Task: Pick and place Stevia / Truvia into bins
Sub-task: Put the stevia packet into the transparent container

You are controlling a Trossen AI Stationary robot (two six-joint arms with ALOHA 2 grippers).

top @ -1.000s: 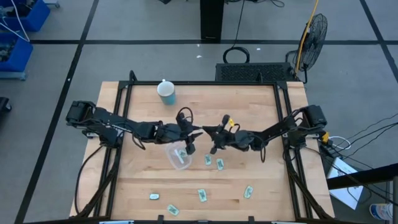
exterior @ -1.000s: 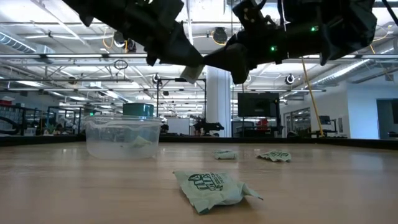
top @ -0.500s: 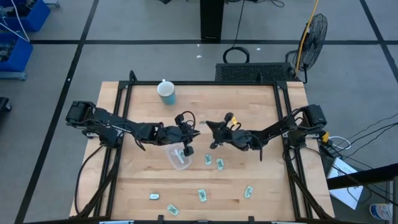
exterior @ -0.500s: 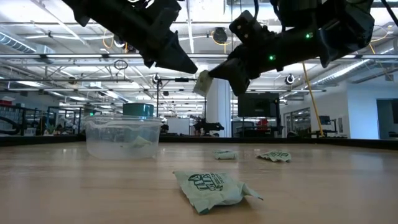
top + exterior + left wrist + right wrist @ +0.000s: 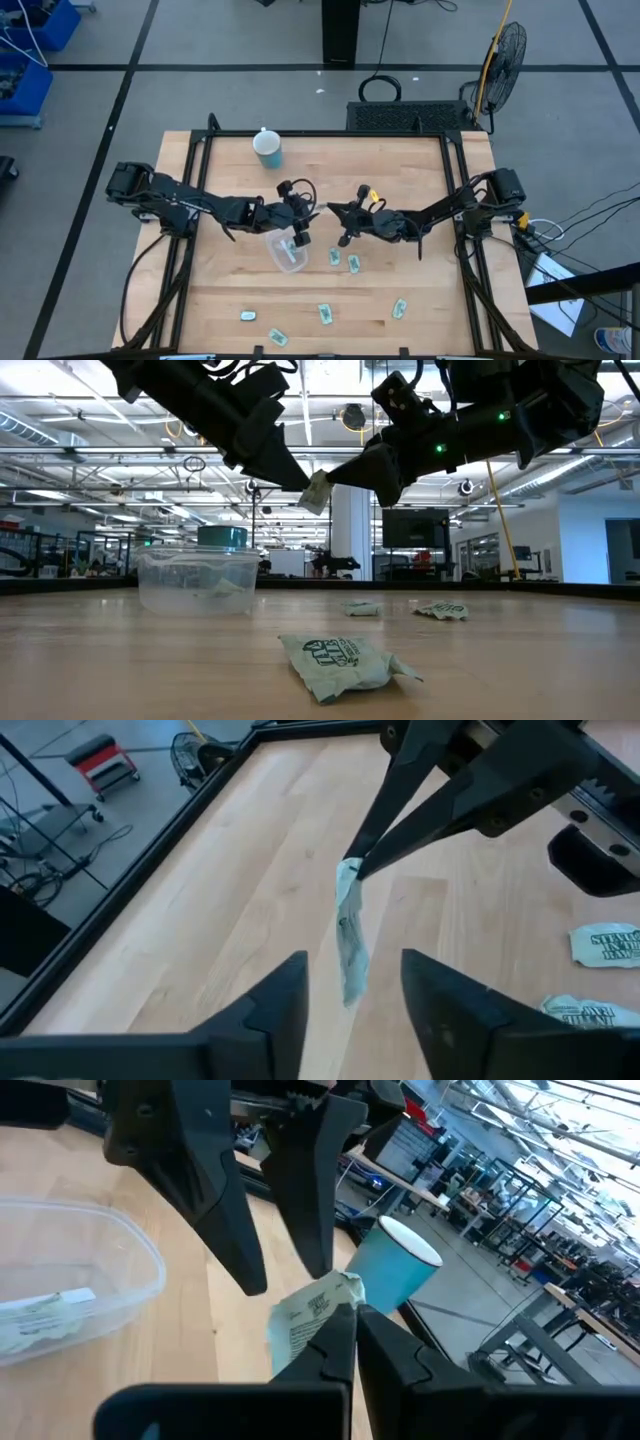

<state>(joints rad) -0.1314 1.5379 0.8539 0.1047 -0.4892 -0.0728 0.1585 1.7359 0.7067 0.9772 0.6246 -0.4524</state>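
Our right gripper (image 5: 352, 1312) pinches a crinkled paper sachet (image 5: 316, 491) in midair; our left gripper (image 5: 352, 985) waits beside it, fingers spread.

Nothing here reads cleanly to me. The front sachet (image 5: 340, 665), low in the middle of the low view, carries a dark green round logo with letters I cannot make out. The held sachet (image 5: 315, 1315), pinched in my right gripper (image 5: 350, 1312) at the centre of the right wrist view, shows several lines of small print, unreadable. Two sachets (image 5: 605, 942) at the right edge of the left wrist view bear curved green lettering, too blurred to spell.
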